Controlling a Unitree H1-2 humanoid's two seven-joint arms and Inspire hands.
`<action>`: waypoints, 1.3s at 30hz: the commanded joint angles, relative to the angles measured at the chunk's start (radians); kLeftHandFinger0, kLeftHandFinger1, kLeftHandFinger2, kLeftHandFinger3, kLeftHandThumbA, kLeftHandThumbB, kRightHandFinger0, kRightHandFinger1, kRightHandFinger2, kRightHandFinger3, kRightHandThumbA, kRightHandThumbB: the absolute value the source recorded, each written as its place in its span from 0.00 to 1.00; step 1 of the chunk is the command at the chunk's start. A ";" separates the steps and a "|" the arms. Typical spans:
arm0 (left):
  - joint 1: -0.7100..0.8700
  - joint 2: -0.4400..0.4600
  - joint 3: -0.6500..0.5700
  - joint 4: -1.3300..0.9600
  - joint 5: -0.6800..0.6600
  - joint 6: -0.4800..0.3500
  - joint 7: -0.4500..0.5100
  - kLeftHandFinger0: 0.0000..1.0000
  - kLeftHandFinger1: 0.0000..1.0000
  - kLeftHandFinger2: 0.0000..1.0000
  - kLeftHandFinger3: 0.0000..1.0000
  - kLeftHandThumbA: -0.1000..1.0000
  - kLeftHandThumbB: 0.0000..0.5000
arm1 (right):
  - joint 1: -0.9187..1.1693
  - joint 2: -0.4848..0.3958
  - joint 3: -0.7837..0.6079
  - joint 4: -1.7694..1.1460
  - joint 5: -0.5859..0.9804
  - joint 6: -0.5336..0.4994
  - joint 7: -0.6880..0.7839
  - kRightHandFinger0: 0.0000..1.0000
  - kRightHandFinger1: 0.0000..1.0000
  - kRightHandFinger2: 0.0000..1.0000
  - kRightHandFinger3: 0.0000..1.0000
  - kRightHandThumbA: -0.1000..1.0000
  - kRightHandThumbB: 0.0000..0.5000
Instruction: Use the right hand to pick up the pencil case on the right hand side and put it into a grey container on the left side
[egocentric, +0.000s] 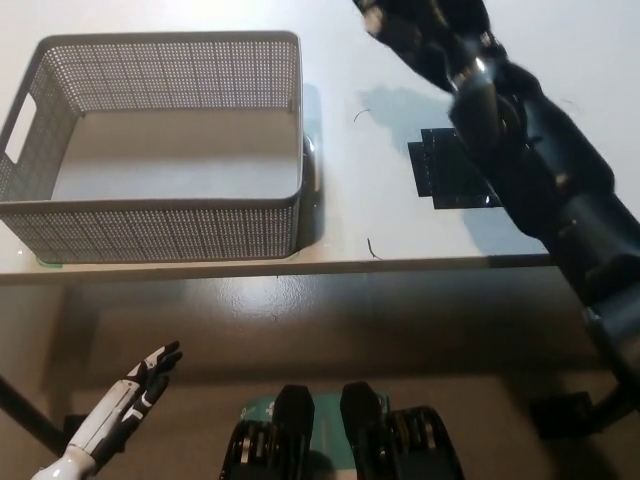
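The black right robot hand (420, 28) is raised at the frame's top, grasp undiscernible; the pencil case (452, 170) has been lifted off the counter (380, 70), so a move to the basket is needed.

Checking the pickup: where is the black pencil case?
Head view: the black pencil case is up with the black right hand, at or beyond the top edge of the view.

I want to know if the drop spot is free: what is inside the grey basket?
The grey basket shows only its bare pale floor; nothing lies on the visible part. The near wall covers the strip of floor just behind it, so that strip cannot be checked.
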 joint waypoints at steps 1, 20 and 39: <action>-0.008 0.027 -0.001 -0.011 0.002 -0.041 -0.005 1.00 1.00 1.00 1.00 1.00 0.64 | -0.101 0.040 -0.012 -0.101 0.000 0.006 0.015 0.00 0.29 0.75 0.79 0.00 0.25; 0.003 0.032 -0.014 -0.059 0.037 0.010 -0.016 1.00 1.00 1.00 1.00 1.00 0.72 | -0.260 0.350 -0.014 0.076 0.016 0.003 -0.012 0.00 0.16 0.60 0.55 0.00 0.33; -0.049 0.061 -0.041 -0.041 0.038 -0.021 -0.039 1.00 1.00 1.00 1.00 1.00 0.67 | -0.246 0.344 -0.058 0.242 0.064 -0.028 -0.032 0.00 0.34 0.74 0.83 0.00 0.32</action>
